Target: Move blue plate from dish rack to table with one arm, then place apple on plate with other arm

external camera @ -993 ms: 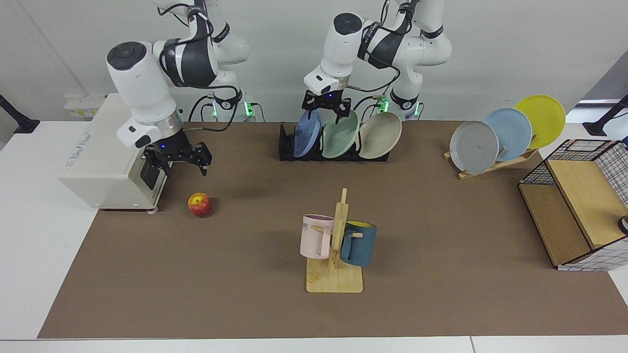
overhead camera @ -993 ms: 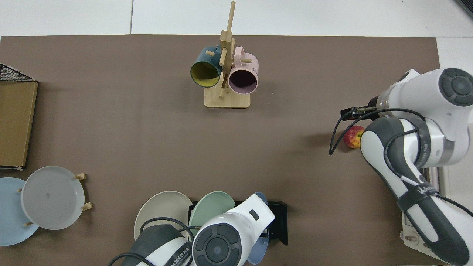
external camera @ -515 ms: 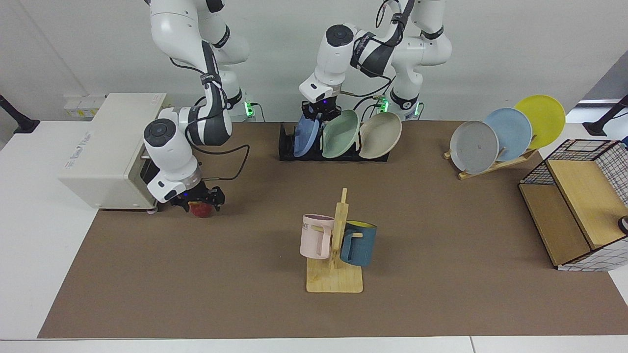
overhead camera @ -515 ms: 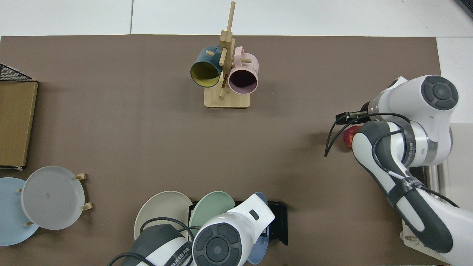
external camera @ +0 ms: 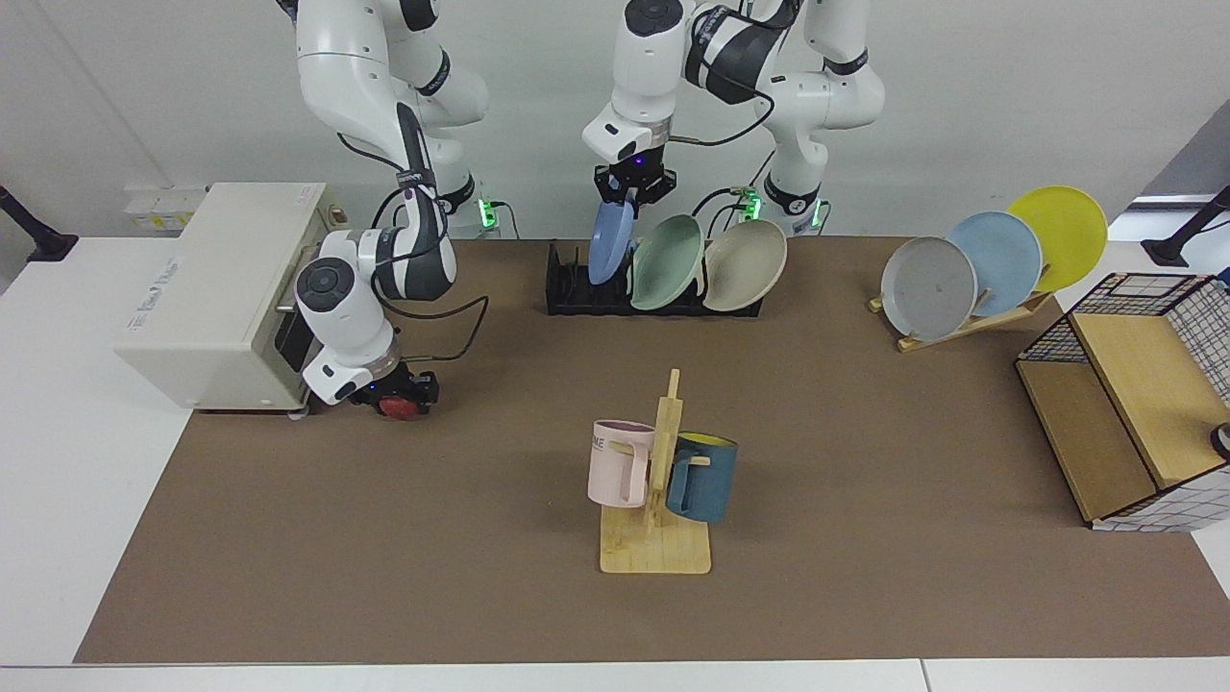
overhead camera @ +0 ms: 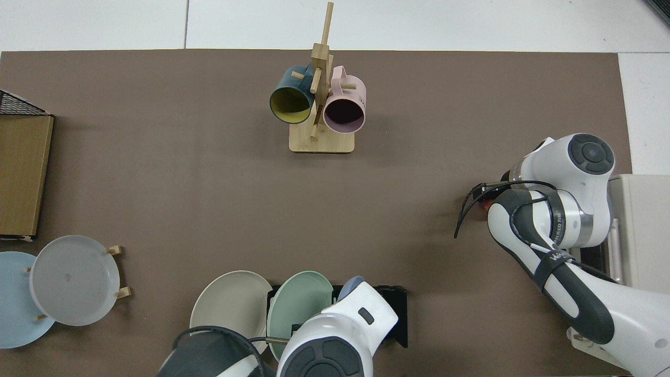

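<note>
My left gripper (external camera: 631,189) is shut on the top rim of the blue plate (external camera: 609,245). It holds the plate upright and edge-on, raised partly out of the left end of the black dish rack (external camera: 572,296). In the top view only a sliver of the blue plate (overhead camera: 349,285) shows past the arm, above the dish rack (overhead camera: 396,314). My right gripper (external camera: 397,394) is down low over the red apple (external camera: 396,408), which rests on the brown mat of the table (external camera: 865,500) by the white box. The apple (overhead camera: 482,196) is mostly hidden in the top view.
A sage-green plate (external camera: 668,261) and a beige plate (external camera: 746,264) lean in the rack. A wooden mug tree (external camera: 655,481) with two mugs stands mid-table. A wooden stand (external camera: 971,322) with three plates and a wire crate (external camera: 1134,423) are at the view's right; a white box (external camera: 211,298) at its left.
The left gripper closed on the blue plate's rim and lifted it upward in the rack. The right arm swung down from above the mat onto the apple and sank lower over it.
</note>
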Robot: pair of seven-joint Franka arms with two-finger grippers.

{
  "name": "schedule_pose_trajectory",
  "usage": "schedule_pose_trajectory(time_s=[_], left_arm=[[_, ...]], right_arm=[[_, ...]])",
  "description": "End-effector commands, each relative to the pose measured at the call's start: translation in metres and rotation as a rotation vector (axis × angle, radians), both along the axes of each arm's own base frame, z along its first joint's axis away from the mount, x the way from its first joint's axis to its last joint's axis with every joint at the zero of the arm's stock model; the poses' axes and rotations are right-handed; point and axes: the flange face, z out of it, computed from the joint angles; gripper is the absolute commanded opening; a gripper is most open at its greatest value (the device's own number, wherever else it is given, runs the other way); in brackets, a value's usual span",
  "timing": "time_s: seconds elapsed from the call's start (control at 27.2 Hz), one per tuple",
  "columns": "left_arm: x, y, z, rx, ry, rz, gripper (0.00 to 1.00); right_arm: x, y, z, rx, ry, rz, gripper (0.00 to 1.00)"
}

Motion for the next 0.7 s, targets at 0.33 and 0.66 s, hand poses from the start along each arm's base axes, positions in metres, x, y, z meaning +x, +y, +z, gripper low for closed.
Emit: schedule_pose_trajectory(time_s=[0.33, 0.66], left_arm=[[0.13, 0.092, 0.017, -0.221, -0.041, 0.111, 0.0], [0.191, 0.165, -0.013, -0.534, -0.041, -0.098, 0.0]], right_arm=[[0.016, -0.003, 0.054, 0.005, -0.024, 0.027, 0.0], [0.021, 0.011, 0.129, 0.01, -0.046, 0.051, 0.0]])
